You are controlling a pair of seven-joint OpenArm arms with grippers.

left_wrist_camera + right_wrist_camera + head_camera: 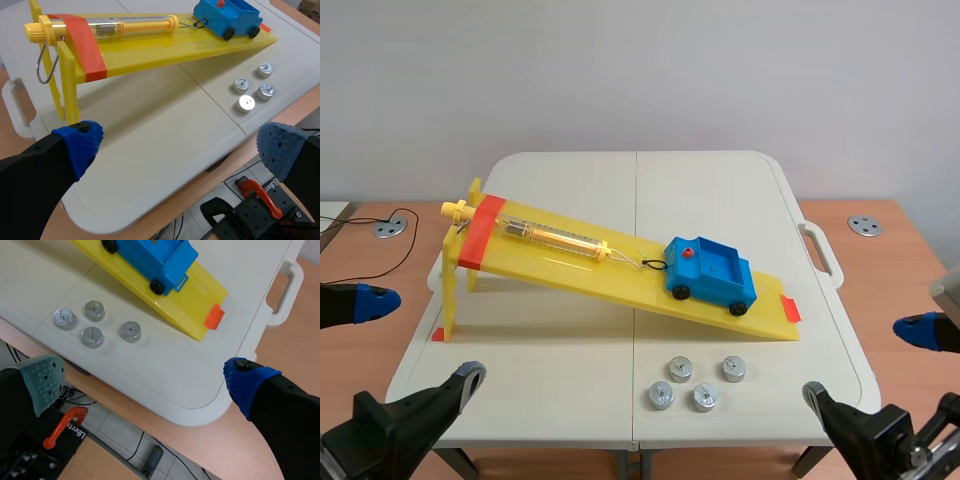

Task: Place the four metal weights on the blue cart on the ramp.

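Note:
A blue cart [710,273] sits low on the yellow ramp [570,268], its open bed holding nothing. Several round metal weights [680,368] lie in a cluster on the white table in front of the ramp's low end. My left gripper [415,345] hangs open off the table's front left corner, far from the weights [246,103] and the cart [227,17]. My right gripper [868,362] is open off the front right corner; the weights [130,331] lie ahead of it, with the cart [150,255] beyond.
A clear spring scale [555,238] lies on the ramp, tied to the cart by a black cord. The white table [570,390] has a handle [820,250] at its right side. Metal discs [865,225] sit on the wooden desk around it.

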